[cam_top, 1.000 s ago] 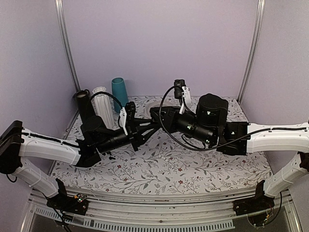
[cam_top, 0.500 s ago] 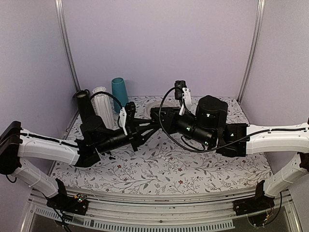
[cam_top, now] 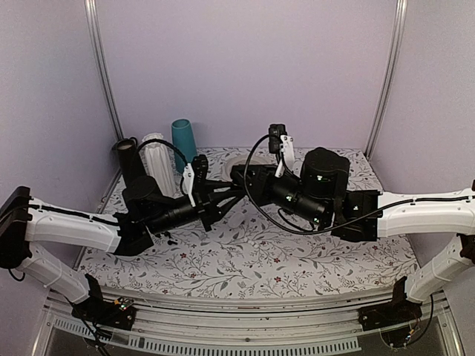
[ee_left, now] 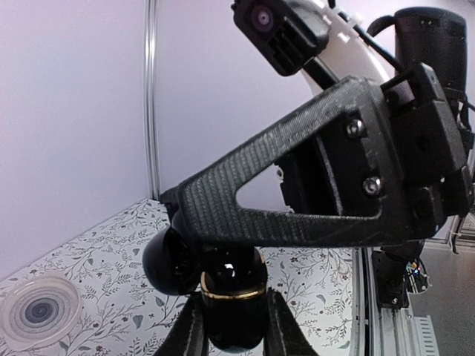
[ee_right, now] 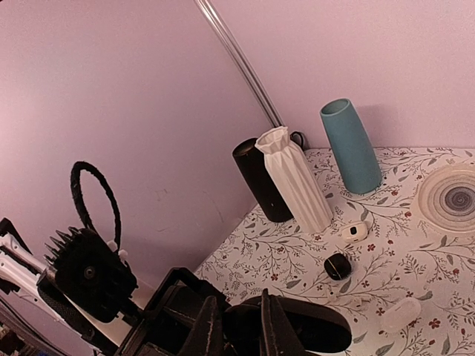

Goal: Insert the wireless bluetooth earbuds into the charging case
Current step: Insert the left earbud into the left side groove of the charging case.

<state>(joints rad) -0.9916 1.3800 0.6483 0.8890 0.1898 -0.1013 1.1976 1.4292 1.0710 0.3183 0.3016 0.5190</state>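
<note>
In the left wrist view my left gripper (ee_left: 231,326) is shut on a glossy black charging case (ee_left: 234,300) with a gold rim. It holds the case above the table, with the round lid (ee_left: 165,261) hinged open to the left. My right gripper (ee_right: 236,330) reaches in from the right, and its ribbed finger (ee_left: 297,211) lies across the case's mouth. Its jaws stand close together on a small dark piece that looks like a black earbud, mostly hidden. From above, both grippers (cam_top: 226,189) meet over the table's middle. Two pale earbuds (ee_right: 332,294) lie on the cloth.
A black vase (ee_right: 260,182), a white ribbed vase (ee_right: 297,178) and a teal vase (ee_right: 349,144) stand at the back left. Near them lie a white case (ee_right: 355,231), a shut black case (ee_right: 338,265) and a pale pebble-shaped case (ee_right: 401,311). A glass dish (ee_right: 453,194) sits further back.
Almost nothing differs. Both grippers stay together over the held case.
</note>
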